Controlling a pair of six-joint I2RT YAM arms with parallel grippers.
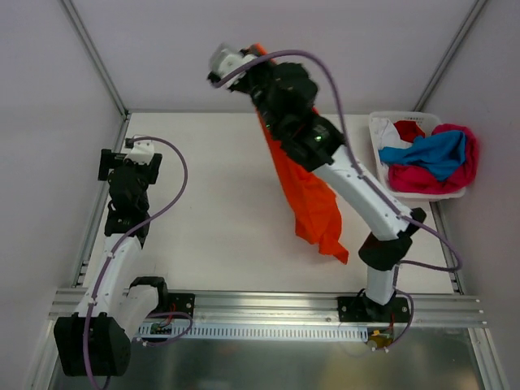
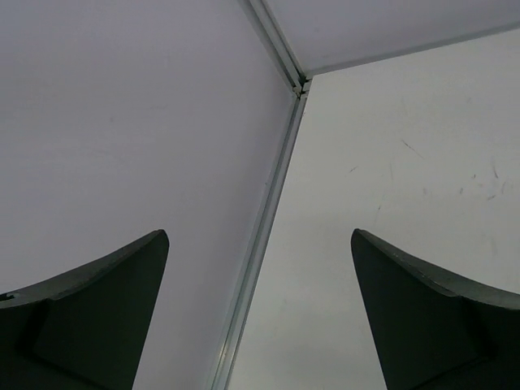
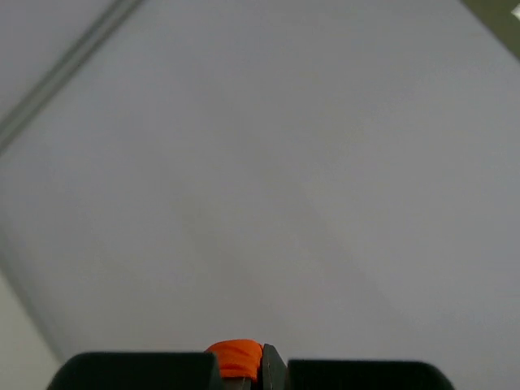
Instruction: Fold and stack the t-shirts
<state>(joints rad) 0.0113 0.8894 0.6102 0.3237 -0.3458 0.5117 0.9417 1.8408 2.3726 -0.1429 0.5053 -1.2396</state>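
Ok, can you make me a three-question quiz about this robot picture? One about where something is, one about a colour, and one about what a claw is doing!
1. Where is the white basket?
A) at the right edge of the table
B) at the left edge of the table
C) under the left arm

2. What colour is the t-shirt that the right gripper holds up?
A) blue
B) orange
C) white

3. How is the left gripper?
A) shut on a shirt
B) shut on nothing
C) open, holding nothing

Answers:
1 A, the top view shows the basket at the table's right edge.
2 B, orange cloth hangs from the right gripper's shut jaws.
3 C, its wrist view shows the fingers wide apart with nothing between them.
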